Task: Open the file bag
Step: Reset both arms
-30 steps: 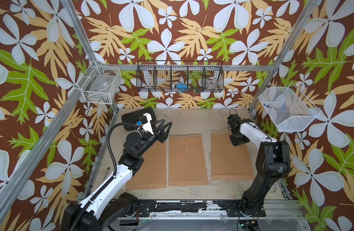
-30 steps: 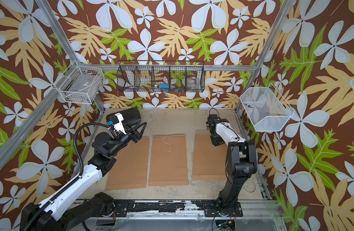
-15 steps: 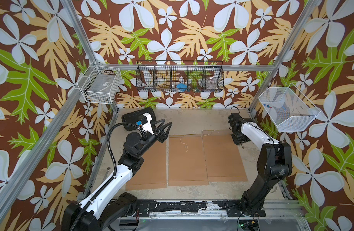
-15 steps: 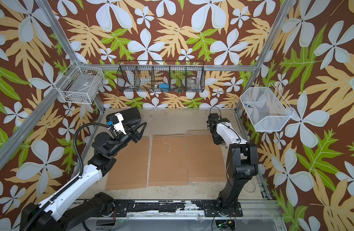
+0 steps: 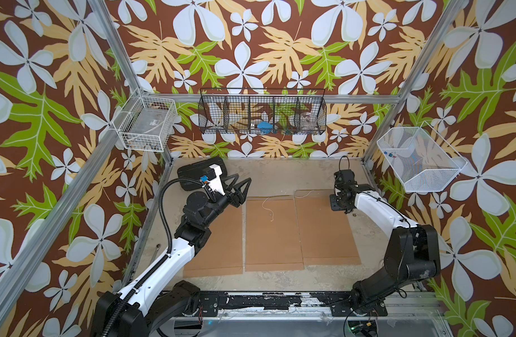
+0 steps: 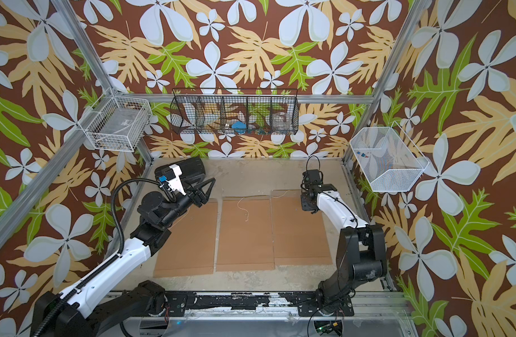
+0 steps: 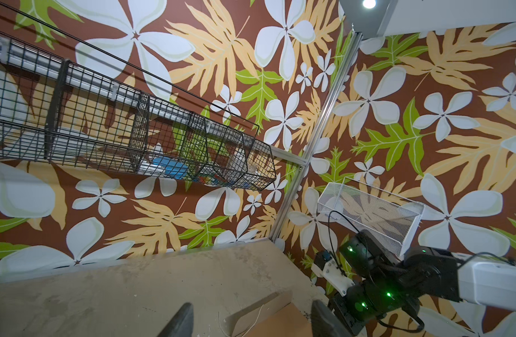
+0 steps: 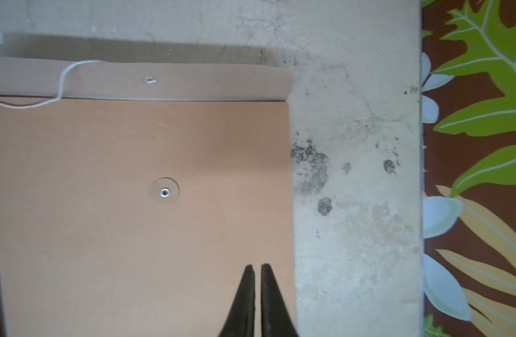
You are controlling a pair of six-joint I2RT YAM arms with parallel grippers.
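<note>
Since a second ago we see the right bag [image 5: 326, 230] slid against the middle bag [image 5: 272, 236], and the right tool [image 8: 257, 267] closed to a sliver, empty, over it. It lies flat on the bench [image 5: 280, 172], flap [image 8: 169, 80] open. Our left tool [image 5: 242, 189] is spread wide and holds nothing. The black basket [image 5: 262, 90] holds a blue item [image 5: 264, 126] and a jar [image 6: 281, 120].

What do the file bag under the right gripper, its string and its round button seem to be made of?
File bag: probably kraft paper or thin card, matte brown, with a creased flap.
String: thin white thread, perhaps cotton; it lies limp.
Button: shiny metal-looking centre in a clear disc, maybe plastic.
</note>
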